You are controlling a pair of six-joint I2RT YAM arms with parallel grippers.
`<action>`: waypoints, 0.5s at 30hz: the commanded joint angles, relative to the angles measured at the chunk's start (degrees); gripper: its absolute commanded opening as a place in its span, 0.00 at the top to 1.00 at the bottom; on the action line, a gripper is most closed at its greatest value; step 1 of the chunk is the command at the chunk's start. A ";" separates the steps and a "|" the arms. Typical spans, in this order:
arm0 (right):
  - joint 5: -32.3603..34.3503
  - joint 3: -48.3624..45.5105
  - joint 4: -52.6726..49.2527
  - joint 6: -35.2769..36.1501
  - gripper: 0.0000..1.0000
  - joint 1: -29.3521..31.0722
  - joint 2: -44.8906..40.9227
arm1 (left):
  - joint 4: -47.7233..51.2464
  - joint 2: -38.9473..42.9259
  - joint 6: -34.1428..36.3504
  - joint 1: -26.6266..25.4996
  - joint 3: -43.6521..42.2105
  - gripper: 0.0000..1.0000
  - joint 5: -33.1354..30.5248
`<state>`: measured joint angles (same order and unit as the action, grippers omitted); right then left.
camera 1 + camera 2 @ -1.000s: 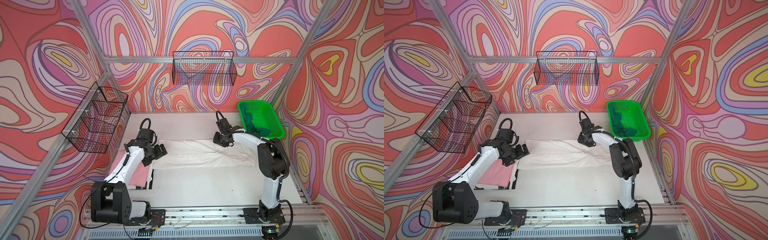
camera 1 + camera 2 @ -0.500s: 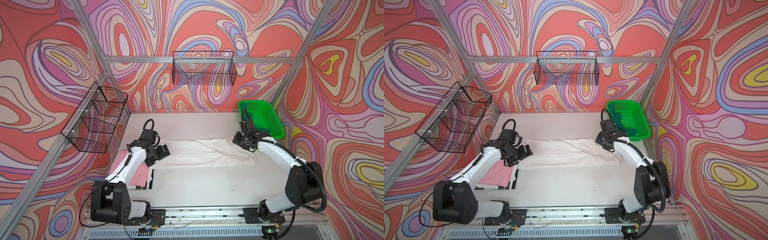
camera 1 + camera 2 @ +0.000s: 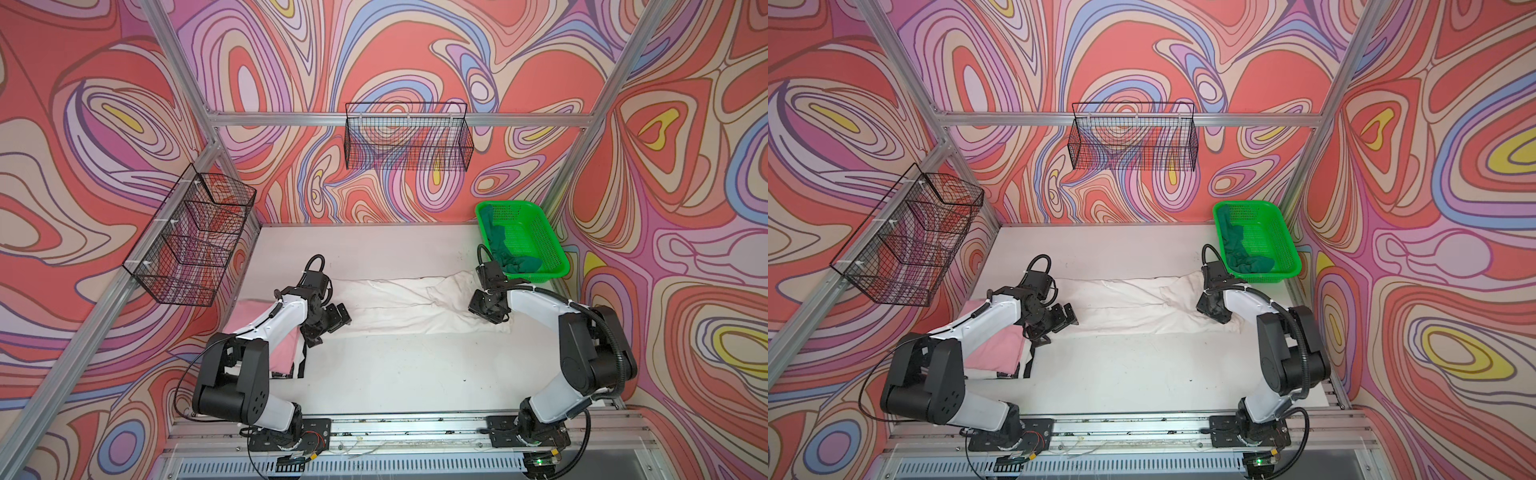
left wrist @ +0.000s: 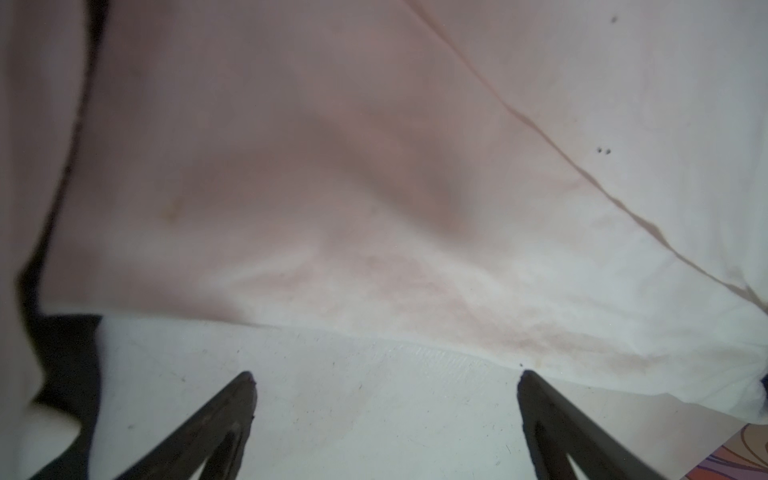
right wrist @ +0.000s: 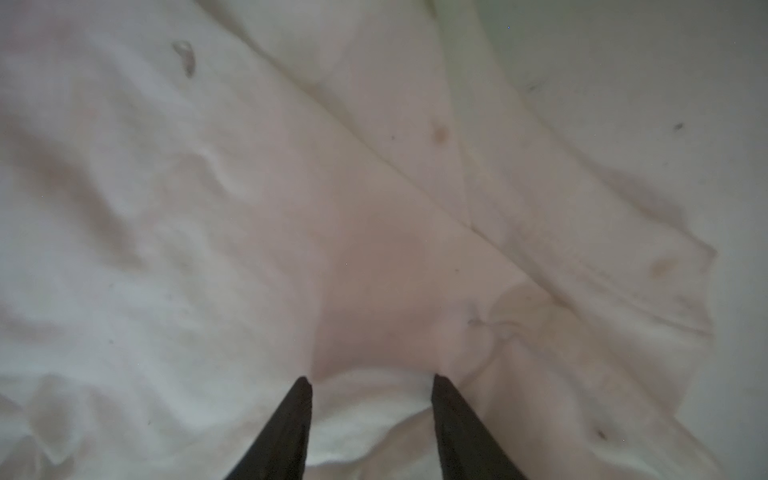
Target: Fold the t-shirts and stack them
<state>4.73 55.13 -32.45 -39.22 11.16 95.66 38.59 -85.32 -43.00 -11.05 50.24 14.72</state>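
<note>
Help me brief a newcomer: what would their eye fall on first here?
The loud swirling red-and-purple walls on every side. Then the long white t-shirt stretched across the middle of the table, and the bright green basket at the back right holding a crumpled dark green t-shirt.

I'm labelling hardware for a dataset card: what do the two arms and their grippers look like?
The left arm and right arm match: white link shells between chunky black joint housings. A black cable loops over each wrist. The left gripper and right gripper have slim black fingers tapering to points.
</note>
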 commanded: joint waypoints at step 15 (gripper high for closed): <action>-2.51 11.71 3.13 1.28 0.51 -0.32 14.76 | -5.88 -2.77 -7.16 -4.97 -9.15 0.00 1.58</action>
<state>4.62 66.52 -29.93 -38.17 11.16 106.65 34.33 -85.67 -47.31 -14.74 45.32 14.26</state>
